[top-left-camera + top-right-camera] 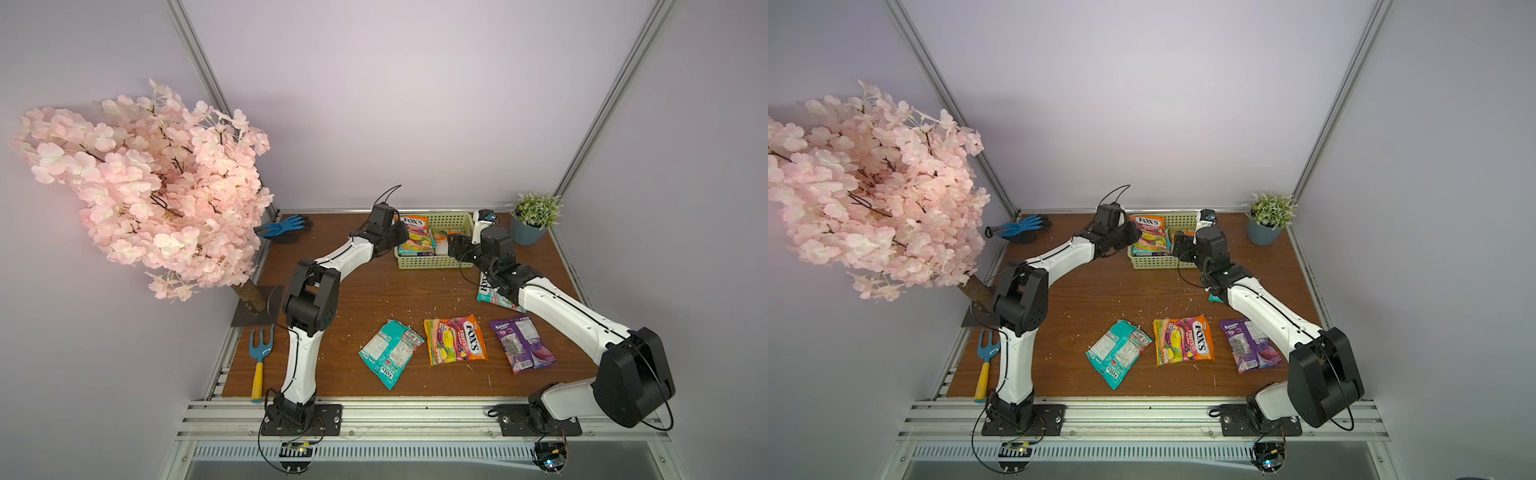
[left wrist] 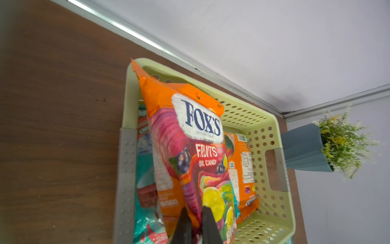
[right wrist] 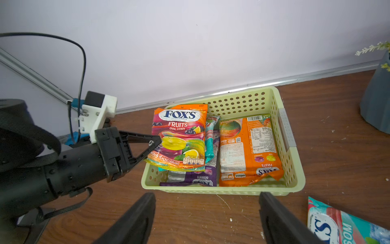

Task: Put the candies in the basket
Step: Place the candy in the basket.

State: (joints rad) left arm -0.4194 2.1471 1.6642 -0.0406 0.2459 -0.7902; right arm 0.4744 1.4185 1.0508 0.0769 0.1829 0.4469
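As the left gripper (image 3: pixel 156 143) pinches an orange crinkly candy bag (image 3: pixel 179 135) over the pale-green perforated basket (image 3: pixel 211 190) for dropping, the right gripper (image 3: pixel 207 211) gapes empty.

Ref: basket (image 1: pixel 430 262). Its left half blocked: L gripper (image 2: pixel 195 211) pinching an orange bag (image 3: pixel 179 131) hangs over it, L arm (image 1: pixel 345 253) slanting in from front-left; more bags (image 3: pixel 202 177) piled beneath. Right half: one face-down orange bag (image 3: pixel 242 147) flat on the floor, open air above. R gripper (image 3: pixel 207 195), jaws wide, hangs just in front of the front wall; R arm (image 1: pixel 557 307) covers the front-right approach, teal bag (image 1: pixel 489 297) partly under it. Plant pot (image 1: pixel 528 235) to the right, bare gap btwn. In front: wide strip of bare table (image 1: pixel 415 291), then row of 3 bags (image 1: pixel 455 338). Behind: back wall (image 1: pixel 415 145), close.
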